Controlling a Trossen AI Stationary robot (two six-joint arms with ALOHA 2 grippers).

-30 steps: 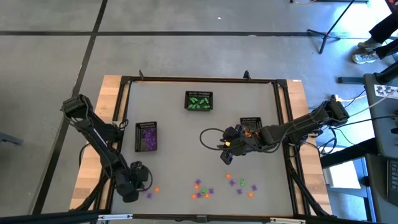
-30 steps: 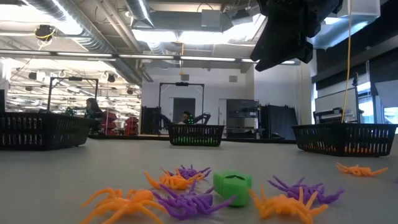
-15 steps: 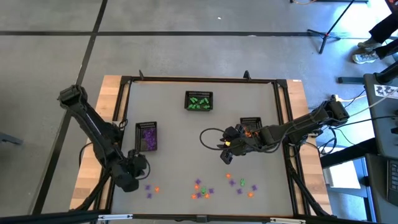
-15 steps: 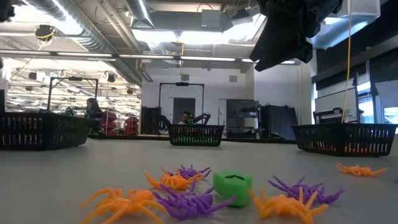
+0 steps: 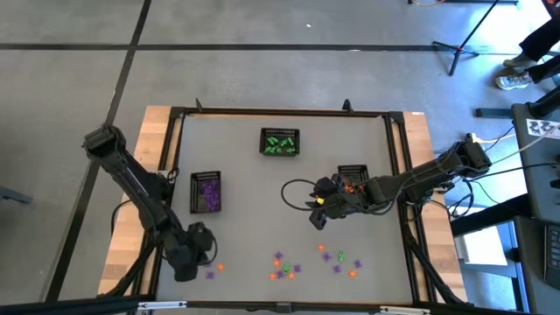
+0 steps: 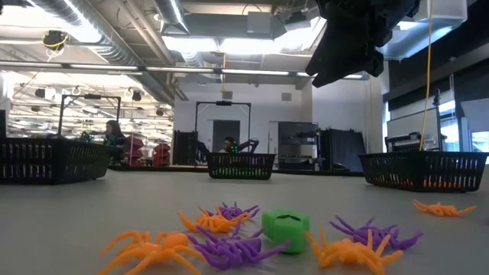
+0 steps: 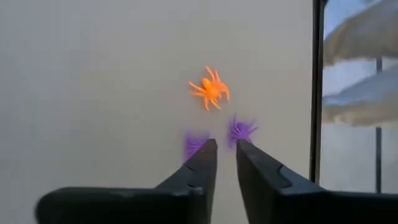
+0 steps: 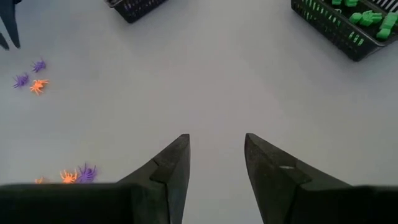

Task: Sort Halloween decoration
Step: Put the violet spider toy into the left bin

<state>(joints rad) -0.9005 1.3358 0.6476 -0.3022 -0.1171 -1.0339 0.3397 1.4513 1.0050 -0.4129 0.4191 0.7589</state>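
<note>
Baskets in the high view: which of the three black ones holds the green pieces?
The basket at the far middle of the table, set apart from the other two; the left basket holds purple pieces, the right basket orange.

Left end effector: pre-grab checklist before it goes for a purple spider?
1. Left end effector over the loose spiders near the table's front left: ok.
2. Jaws parted enough to take one: not ok, only a narrow gap shows.
3. Target: two purple spiders just past the fingertips, which one is lined up: cannot tell.
4. Orange spider apart from both: ok.
5. Purple basket unobstructed: ok.
6. Right end effector open, empty, away by the orange basket: ok.
</note>
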